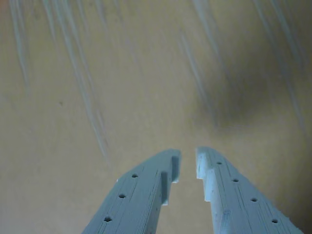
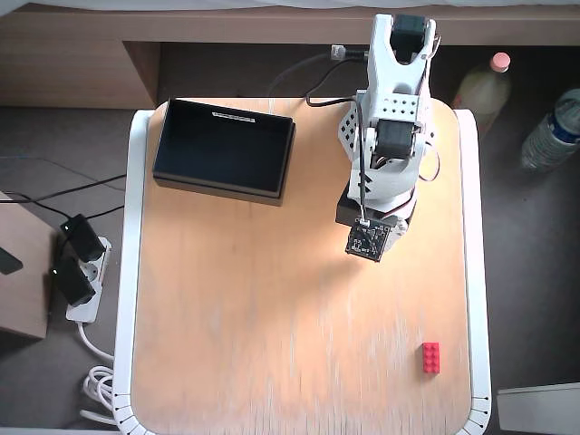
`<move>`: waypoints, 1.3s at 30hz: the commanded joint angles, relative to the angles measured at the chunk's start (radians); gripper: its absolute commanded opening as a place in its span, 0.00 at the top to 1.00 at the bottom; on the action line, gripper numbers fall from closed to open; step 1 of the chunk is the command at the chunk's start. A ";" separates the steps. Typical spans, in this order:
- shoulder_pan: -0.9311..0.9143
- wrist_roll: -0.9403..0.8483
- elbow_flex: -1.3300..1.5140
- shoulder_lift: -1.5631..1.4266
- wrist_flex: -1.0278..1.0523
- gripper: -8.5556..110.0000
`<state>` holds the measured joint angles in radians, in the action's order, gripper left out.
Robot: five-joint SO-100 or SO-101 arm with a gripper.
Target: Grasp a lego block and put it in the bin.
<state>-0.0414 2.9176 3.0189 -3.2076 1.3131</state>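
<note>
In the overhead view the red lego block (image 2: 430,357) lies near the table's front right corner, far from the arm. The black bin (image 2: 217,188) stands at the back left, its inside dark and with nothing showing in it. The white arm (image 2: 390,118) is folded at the back right, and its wrist hides the gripper from above. In the wrist view my gripper (image 1: 187,155) hangs over bare tan tabletop. Its two pale blue fingers (image 1: 141,195) stand almost together with only a narrow slit between them and nothing in it. Neither the block nor the bin shows in the wrist view.
The tan table has a white rim (image 2: 134,272). Off the table, two bottles (image 2: 480,86) stand on the floor at the right. A power strip with plugs (image 2: 77,272) and cables lies at the left. A wooden shelf runs along the back.
</note>
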 commanded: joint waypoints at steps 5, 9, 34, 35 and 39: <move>0.031 0.037 0.155 -0.087 0.008 0.93; 0.051 0.080 0.155 -0.081 0.005 0.93; 0.161 0.094 -0.486 0.646 -0.169 0.93; 0.163 0.092 -0.528 0.687 -0.169 0.93; 0.169 0.084 -0.698 0.838 -0.169 0.93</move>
<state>0.1120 3.0081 2.5571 -2.4789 1.1750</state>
